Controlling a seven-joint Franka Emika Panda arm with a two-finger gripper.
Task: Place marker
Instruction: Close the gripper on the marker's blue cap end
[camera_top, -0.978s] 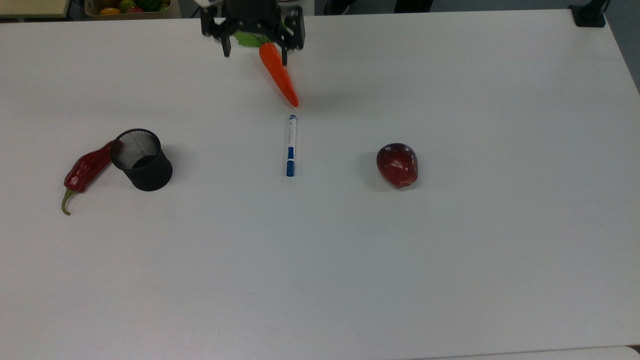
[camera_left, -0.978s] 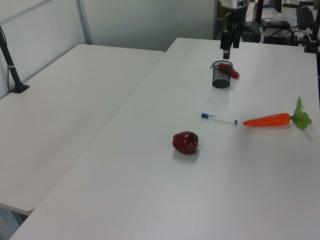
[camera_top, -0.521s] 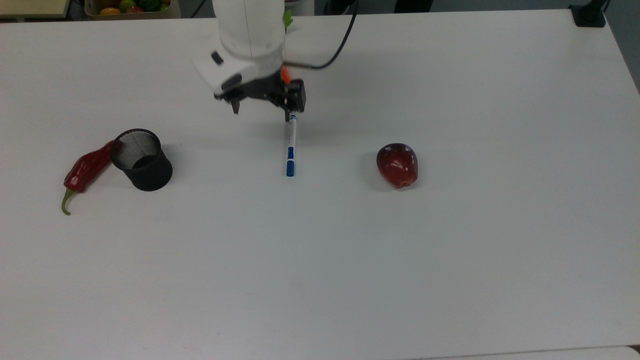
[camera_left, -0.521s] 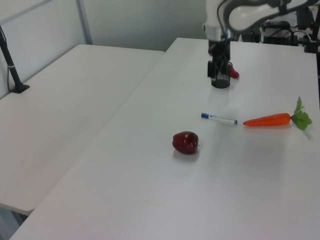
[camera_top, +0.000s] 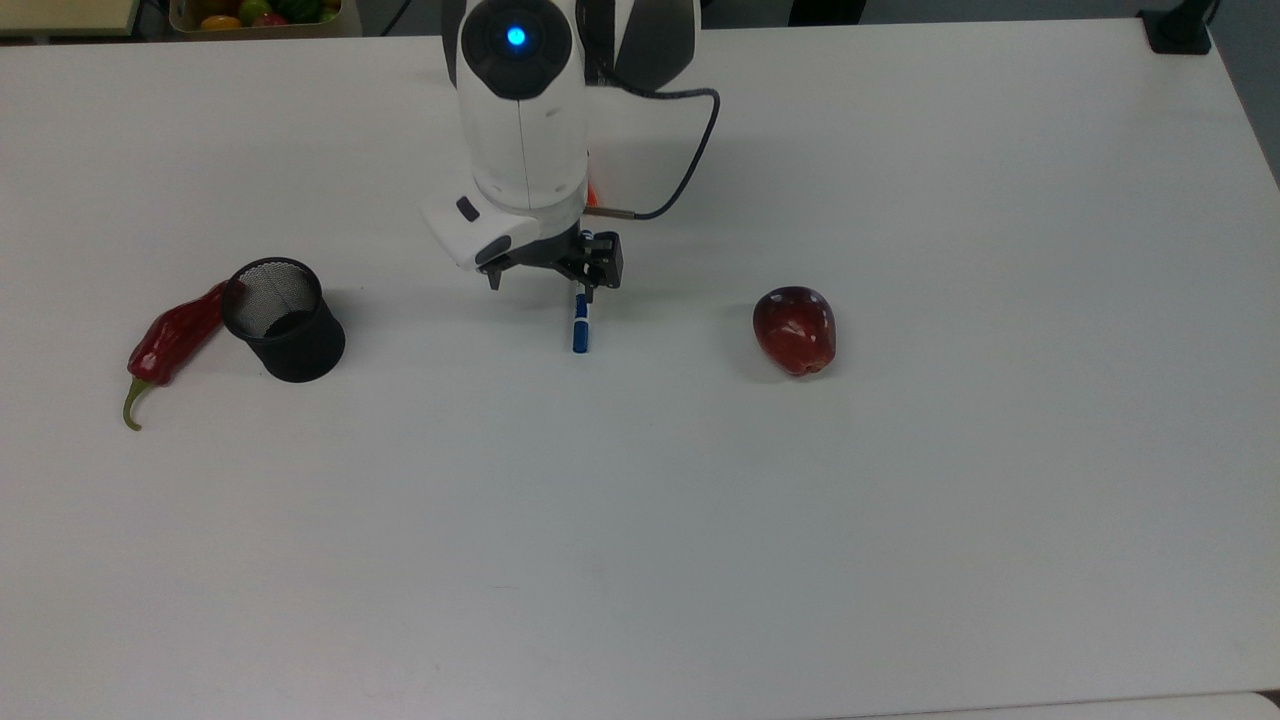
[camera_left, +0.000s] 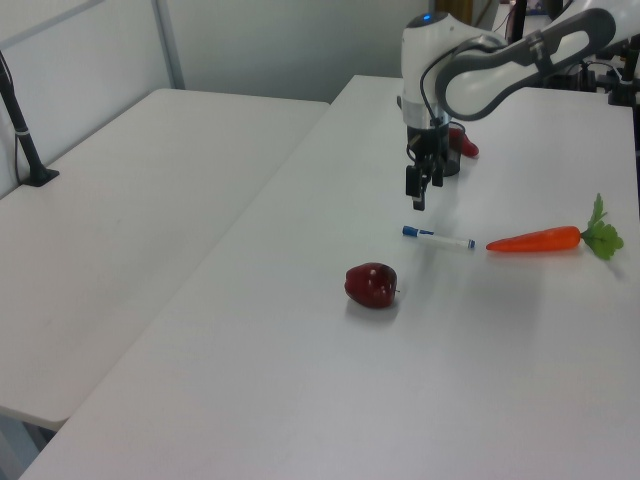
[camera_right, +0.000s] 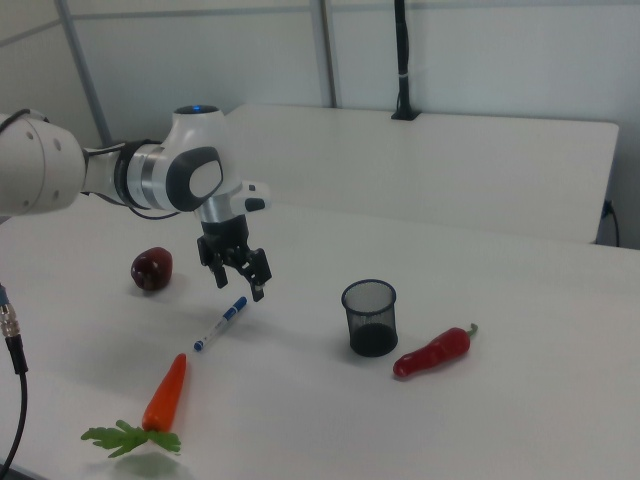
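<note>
Marker (camera_top: 580, 330) lies flat on the white surface (camera_top: 900, 500), between the black mesh cup (camera_top: 285, 320) and the red apple (camera_top: 795, 330) in the top view — its upper part is covered there by the arm. Gripper (camera_right: 238, 280) hangs above the marker, fingers spread apart, holding nothing. Carrot (camera_left: 535, 240) lies just past the marker's end in the left view; red chili (camera_right: 432, 352) rests beside the cup.
</note>
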